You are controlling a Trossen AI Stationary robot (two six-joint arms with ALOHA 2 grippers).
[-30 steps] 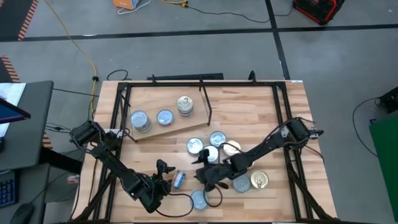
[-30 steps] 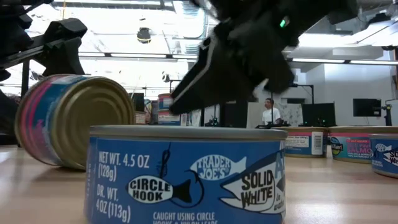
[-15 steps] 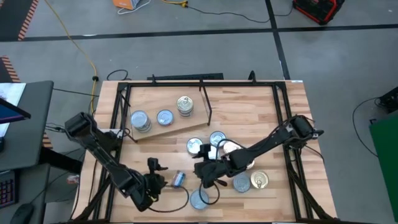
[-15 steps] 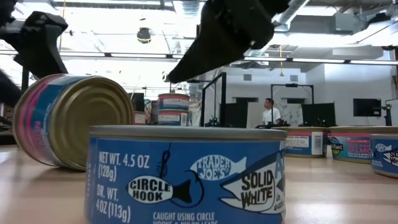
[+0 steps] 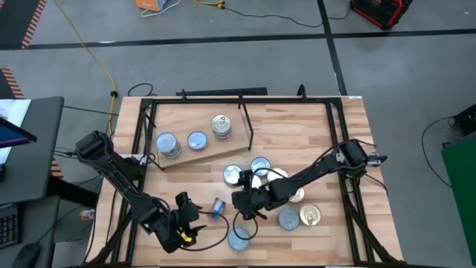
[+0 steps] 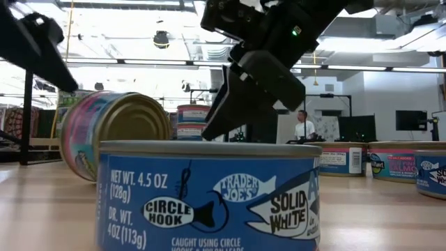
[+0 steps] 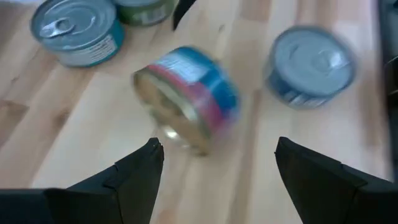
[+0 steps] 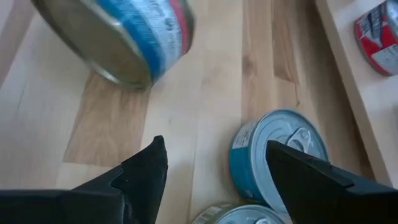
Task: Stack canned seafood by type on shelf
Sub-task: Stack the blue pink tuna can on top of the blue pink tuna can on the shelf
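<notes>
A blue and pink tin point(image 5: 217, 207) stands on its rim on the table, its gold end toward my left gripper point(image 5: 188, 209); it also shows in the left wrist view point(image 7: 186, 106) and in the low view point(image 6: 115, 136). My left gripper point(image 7: 214, 165) is open, above and short of this tin. From the other side my right gripper point(image 5: 240, 207) point(image 8: 214, 165) is open close to the same tin point(image 8: 118, 37). The shelf point(image 5: 186, 156) carries three tins or stacks point(image 5: 167, 144) point(image 5: 197, 139) point(image 5: 221, 125).
Several loose tins point(image 5: 260, 170) lie flat in a cluster right of centre, with two more point(image 5: 297, 217) nearer the front. A blue tin point(image 5: 239, 238) point(image 6: 209, 195) sits at the near edge. Another blue tin point(image 8: 280, 155) lies beside my right gripper. A black rod point(image 5: 245, 123) stands at the shelf's right end.
My left gripper has risen and rolled about its own line, drawing away from the tin on its rim. That tin has rolled a little toward the far edge and the right. My right gripper has tipped a little while staying by the tin.
</notes>
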